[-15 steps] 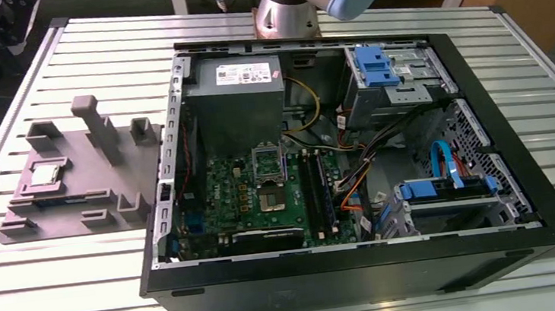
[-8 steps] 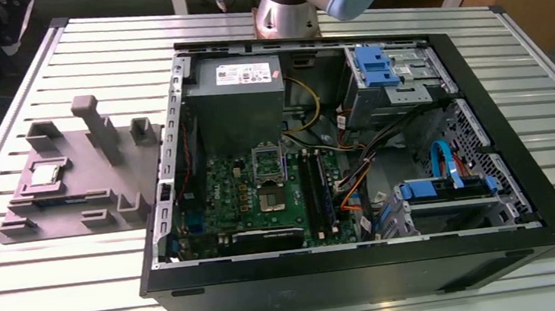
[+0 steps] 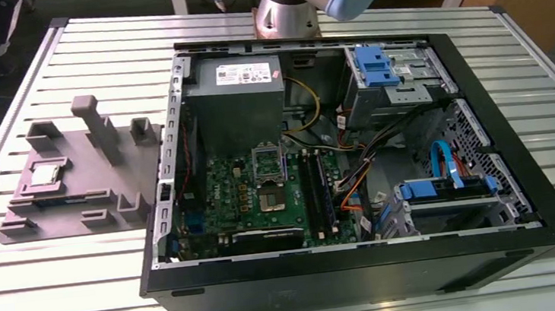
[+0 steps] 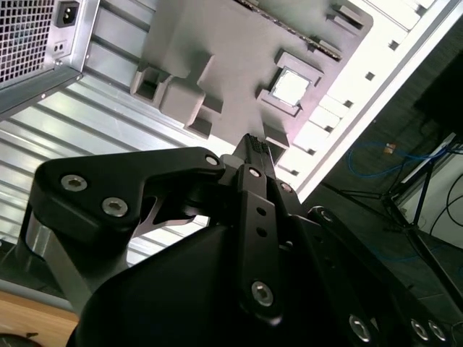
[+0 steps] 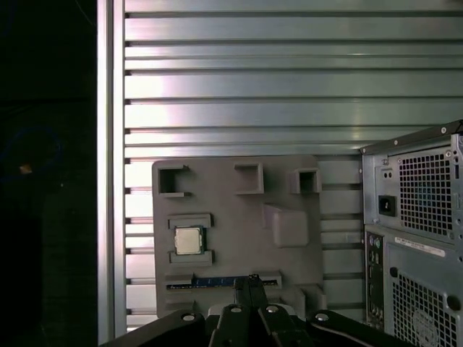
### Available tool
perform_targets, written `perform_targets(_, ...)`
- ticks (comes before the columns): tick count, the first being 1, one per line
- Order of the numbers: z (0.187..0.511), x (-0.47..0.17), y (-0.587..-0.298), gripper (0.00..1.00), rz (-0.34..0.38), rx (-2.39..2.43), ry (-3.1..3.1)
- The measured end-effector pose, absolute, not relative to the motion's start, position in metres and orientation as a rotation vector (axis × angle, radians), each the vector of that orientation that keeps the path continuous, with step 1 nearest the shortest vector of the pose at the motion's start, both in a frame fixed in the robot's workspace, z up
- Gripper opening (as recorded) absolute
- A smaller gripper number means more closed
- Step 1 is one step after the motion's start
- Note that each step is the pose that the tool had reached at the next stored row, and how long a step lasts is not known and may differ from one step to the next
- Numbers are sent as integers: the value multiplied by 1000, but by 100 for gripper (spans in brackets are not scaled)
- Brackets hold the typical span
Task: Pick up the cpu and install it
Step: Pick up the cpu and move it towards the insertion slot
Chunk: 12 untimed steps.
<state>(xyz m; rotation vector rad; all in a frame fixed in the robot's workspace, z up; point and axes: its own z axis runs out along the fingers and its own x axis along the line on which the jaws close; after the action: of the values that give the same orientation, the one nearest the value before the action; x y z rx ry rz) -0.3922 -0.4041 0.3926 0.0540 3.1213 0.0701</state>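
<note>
The cpu (image 3: 47, 174) is a small silver-topped square lying flat in a recess of the purple-grey tray (image 3: 78, 201) on the slatted table, at the exterior view's left of the open computer case (image 3: 370, 269). Both wrist views look down on the cpu (image 5: 188, 240) (image 4: 291, 87) in the tray (image 5: 289, 181) (image 4: 210, 36) from well above. My gripper (image 5: 250, 280) (image 4: 255, 142) hangs high over the tray's edge with its black fingers pressed together and nothing between them. Inside the case, the green motherboard (image 3: 231, 206) shows its socket (image 3: 271, 179) with the frame open.
A grey power supply (image 3: 237, 79) sits at the case's back, with blue drive cages (image 3: 386, 65) and loose cables (image 3: 361, 170) beside the board. Upright blocks (image 3: 87, 113) rise from the tray. The case's rear panel (image 5: 419, 224) stands near the tray. Dark floor lies beyond the table edge (image 5: 108, 181).
</note>
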Motion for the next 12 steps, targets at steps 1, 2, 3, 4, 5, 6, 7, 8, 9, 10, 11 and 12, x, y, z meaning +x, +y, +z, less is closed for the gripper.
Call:
perform_targets(1, 393, -394, -404, 11, 70, 54, 3121)
perform_targets(2, 393, -396, -404, 11, 70, 54, 3121)
perform_targets(3, 393, -397, -404, 11, 70, 54, 3121)
perform_targets(4, 392, -399, -404, 11, 70, 54, 3121)
perform_targets(5, 392, -400, -404, 11, 70, 54, 3121)
perform_targets(6, 392, -401, -404, 11, 70, 54, 3122)
perform_targets(7, 392, -402, -404, 11, 71, 54, 3122)
perform_targets(8, 391, -403, -404, 11, 73, 53, 3122)
perform_targets(9, 391, -403, -404, 11, 76, 47, 3122)
perform_targets(10, 390, -404, -404, 11, 77, 39, 3123)
perform_targets(11, 390, -404, -404, 11, 77, 31, 3124)
perform_targets(12, 389, -405, -404, 11, 77, 25, 3125)
